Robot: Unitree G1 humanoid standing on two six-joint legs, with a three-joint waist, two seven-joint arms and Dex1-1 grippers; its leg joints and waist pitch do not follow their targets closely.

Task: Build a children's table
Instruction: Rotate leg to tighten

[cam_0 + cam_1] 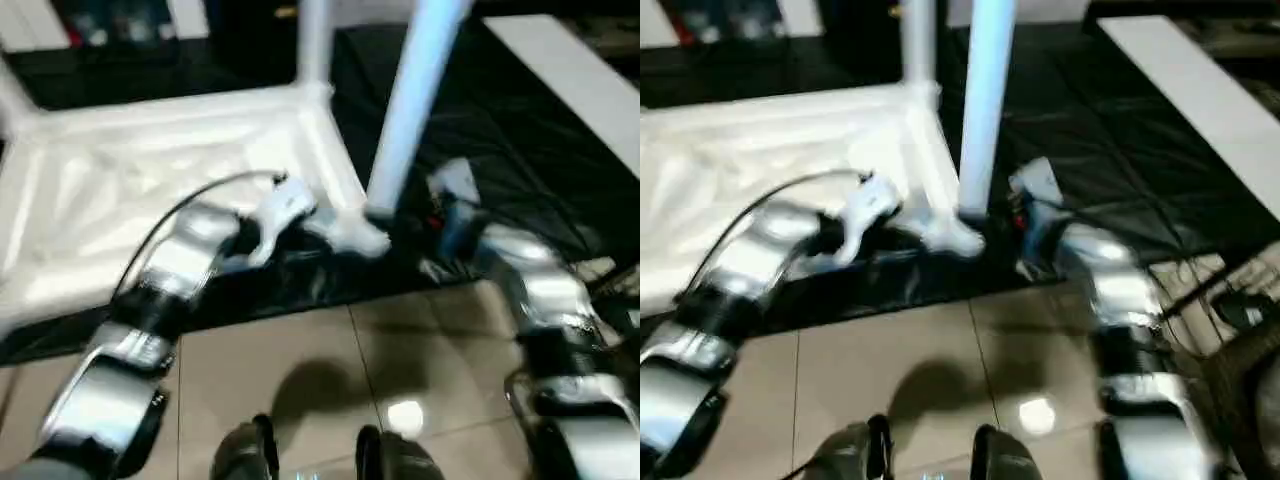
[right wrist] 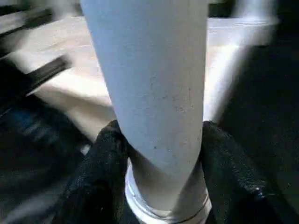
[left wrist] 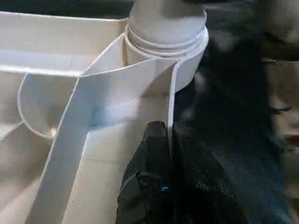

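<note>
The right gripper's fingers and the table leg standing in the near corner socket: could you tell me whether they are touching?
Touching. In the right wrist view the right gripper's two black fingers press against both sides of the leg.

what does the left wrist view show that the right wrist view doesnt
Left wrist view alone: the ribbed underside of the table top, and the left gripper shut on the thin rim wall beside the corner socket.

Right wrist view alone: the long tapered shaft of the leg, with the right gripper closed around it, one black finger on each side.

Both: that leg standing in the corner socket, and the black sheet underneath.
</note>
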